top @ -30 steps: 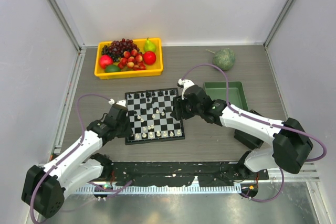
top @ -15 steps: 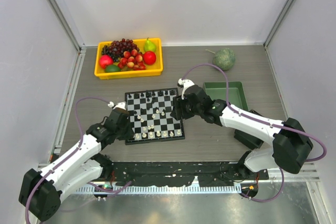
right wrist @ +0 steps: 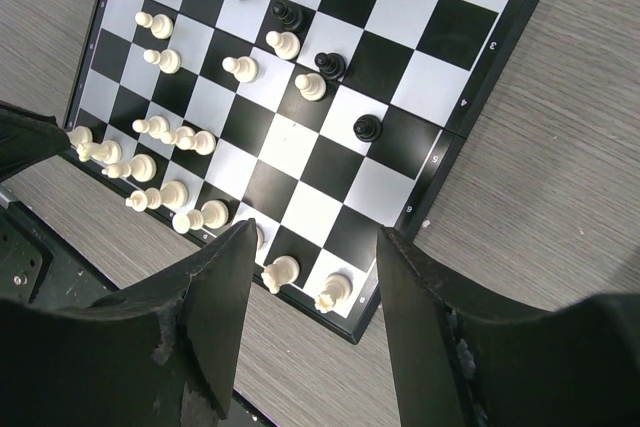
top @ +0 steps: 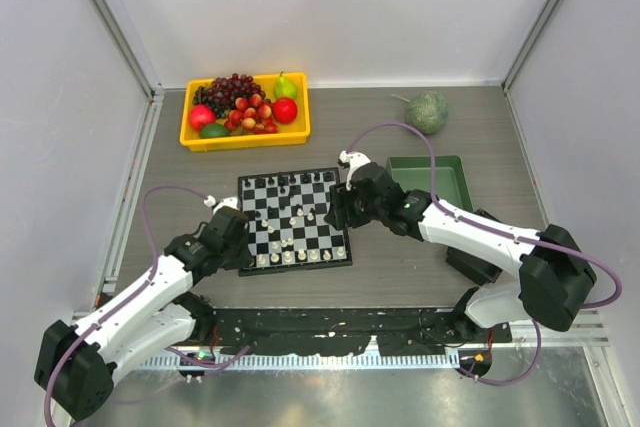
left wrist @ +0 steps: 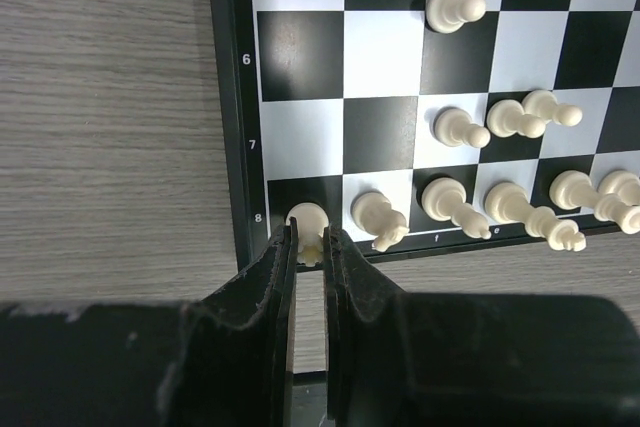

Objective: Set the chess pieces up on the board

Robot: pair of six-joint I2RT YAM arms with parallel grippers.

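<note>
The board [top: 318, 232] lies mid-table, with cream-white pieces [top: 290, 257] along its near edge, black pieces [top: 285, 182] along the far edge and some mid-board. My left gripper [top: 244, 253] is at the board's near-left corner. In the left wrist view [left wrist: 310, 242] it is shut on a white piece [left wrist: 306, 219] that stands on the corner square of row 8, beside other white pieces [left wrist: 450, 202]. My right gripper [top: 337, 209] hovers over the board's right edge. In the right wrist view [right wrist: 315, 232] it is open and empty above white pieces [right wrist: 280, 272].
A yellow tray [top: 245, 139] of fruit stands at the back left. A green tray [top: 452, 187] sits right of the board, under the right arm. A grey-green round object [top: 428, 112] lies at the back right. Walls close in both sides.
My left arm has barely moved, and its gripper is still at the board's near-left corner. The right arm has not moved.
</note>
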